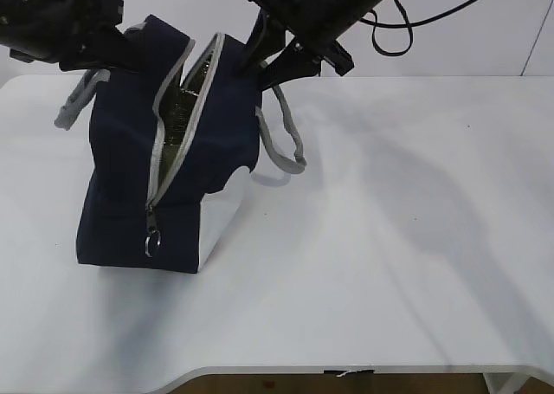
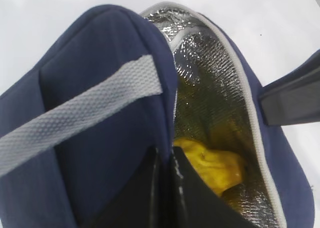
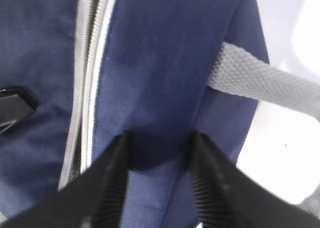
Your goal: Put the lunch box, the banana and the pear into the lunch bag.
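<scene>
Lunch bag (image 1: pixel 164 177) upright at 9 o'clock on table (image 1: pixel 389 238): navy fabric, grey zipper strip unzipped, silver foil lining, white end panel, ring pull low on the near end. Yellow fruit (image 2: pixel 215 165) inside against foil; banana or pear not distinguishable. Left gripper (image 2: pixel 167 188) pinched together on bag's rim; right gripper (image 3: pixel 157 178) straddling a fold of navy fabric, jaws apart, clamp not confirmed.

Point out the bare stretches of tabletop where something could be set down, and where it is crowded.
Free: the white table right of the boxy navy-blue fabric lunch bag, beyond its grey webbing handle, and the strip in front of the bag. Crowded: the back left, where both end effectors meet the bag's open top.
</scene>
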Robot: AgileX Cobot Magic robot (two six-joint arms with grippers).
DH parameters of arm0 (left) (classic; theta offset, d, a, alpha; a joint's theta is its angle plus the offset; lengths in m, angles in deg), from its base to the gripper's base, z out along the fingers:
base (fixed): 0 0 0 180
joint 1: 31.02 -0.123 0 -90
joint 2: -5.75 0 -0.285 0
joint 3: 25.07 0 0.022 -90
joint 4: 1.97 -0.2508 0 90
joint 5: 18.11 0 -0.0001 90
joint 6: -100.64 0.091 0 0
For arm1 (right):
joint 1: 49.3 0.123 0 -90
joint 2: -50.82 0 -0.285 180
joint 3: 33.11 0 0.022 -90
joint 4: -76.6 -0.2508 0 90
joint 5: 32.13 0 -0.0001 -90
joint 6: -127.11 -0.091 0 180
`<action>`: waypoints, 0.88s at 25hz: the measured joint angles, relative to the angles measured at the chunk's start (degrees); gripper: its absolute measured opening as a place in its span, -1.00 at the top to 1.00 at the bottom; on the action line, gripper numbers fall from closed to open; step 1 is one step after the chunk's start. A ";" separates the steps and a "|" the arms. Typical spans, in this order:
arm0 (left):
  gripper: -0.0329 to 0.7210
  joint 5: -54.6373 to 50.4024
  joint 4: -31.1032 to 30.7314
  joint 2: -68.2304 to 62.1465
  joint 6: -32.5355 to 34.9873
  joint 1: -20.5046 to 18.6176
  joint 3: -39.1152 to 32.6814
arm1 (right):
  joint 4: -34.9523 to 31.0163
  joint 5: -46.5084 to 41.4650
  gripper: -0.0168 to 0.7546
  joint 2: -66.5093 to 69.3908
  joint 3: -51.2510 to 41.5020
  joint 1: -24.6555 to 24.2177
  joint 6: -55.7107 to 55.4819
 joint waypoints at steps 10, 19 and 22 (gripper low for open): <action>0.93 0.00 2.77 0.00 0.00 0.00 0.00 | 0.13 0.04 0.91 0.95 0.00 0.00 3.44; 0.93 -0.30 9.25 0.00 1.03 0.00 0.00 | 8.51 -0.42 0.93 -2.92 0.00 0.00 5.18; 0.93 -0.30 10.51 0.00 1.65 0.72 0.00 | 10.38 -0.53 0.93 -4.89 0.00 0.00 5.18</action>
